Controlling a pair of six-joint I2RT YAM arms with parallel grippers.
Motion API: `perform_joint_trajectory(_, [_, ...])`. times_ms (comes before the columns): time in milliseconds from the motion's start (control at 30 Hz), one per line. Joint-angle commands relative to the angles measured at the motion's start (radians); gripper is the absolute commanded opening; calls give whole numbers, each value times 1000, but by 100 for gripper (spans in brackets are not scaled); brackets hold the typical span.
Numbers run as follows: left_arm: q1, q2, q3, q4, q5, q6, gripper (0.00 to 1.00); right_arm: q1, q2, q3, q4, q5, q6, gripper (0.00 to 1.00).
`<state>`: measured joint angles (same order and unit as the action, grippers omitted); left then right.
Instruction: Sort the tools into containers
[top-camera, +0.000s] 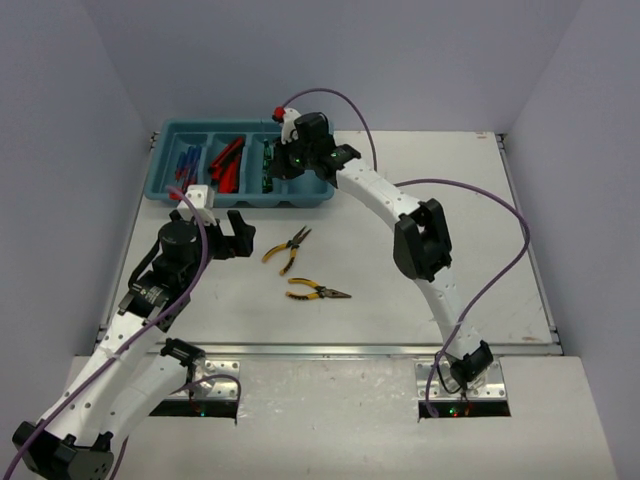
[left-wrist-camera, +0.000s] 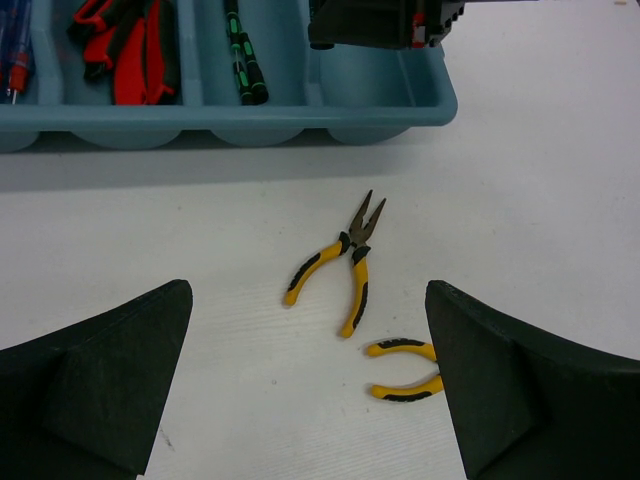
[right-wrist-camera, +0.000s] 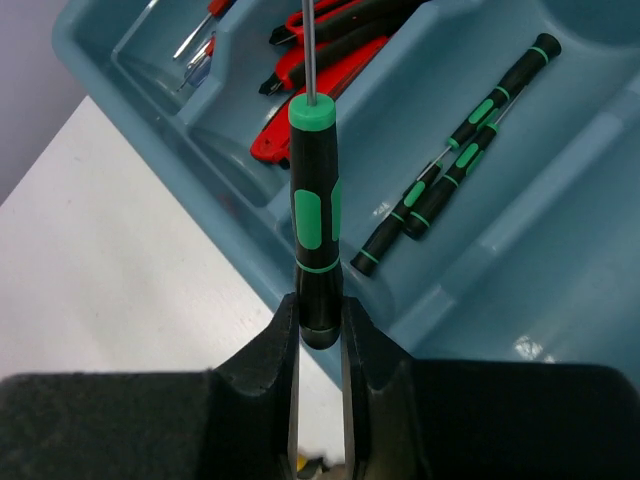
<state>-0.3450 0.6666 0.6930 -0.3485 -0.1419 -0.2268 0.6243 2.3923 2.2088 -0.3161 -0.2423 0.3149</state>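
Observation:
My right gripper is shut on a black-and-green precision screwdriver and holds it over the teal tray, above the compartment that holds three more precision screwdrivers. In the top view the right gripper hangs over the tray. Red-and-black utility knives and blue/red screwdrivers lie in the left compartments. Two yellow-handled pliers lie on the table, one ahead of the other. My left gripper is open and empty, left of the pliers.
The tray's rightmost compartment shows below the right arm's wrist. The second pliers lie partly behind my left gripper's right finger. Purple cables run along both arms. The table's right edge is far from the tools.

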Motion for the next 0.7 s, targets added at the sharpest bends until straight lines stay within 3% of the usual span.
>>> perform_joint_trajectory(0, [11, -5, 7, 34, 11, -9, 100, 5, 71, 78, 144, -3, 35, 0])
perform_joint_trajectory(233, [11, -7, 5, 37, 25, -9, 100, 3, 155, 141, 199, 50, 39, 4])
perform_joint_trajectory(300, [11, -7, 5, 37, 29, -9, 100, 4, 166, 161, 185, 59, 37, 25])
perform_joint_trajectory(433, [11, -6, 3, 37, 36, -11, 100, 3, 145, 141, 183, 55, 21, 41])
perform_joint_trajectory(500, [11, -3, 5, 36, 34, -11, 100, 3, 123, 147, 173, 54, 13, 61])
perform_joint_trajectory(667, [12, 12, 7, 29, 32, -18, 100, 1, -10, 122, 121, 97, -49, 62])
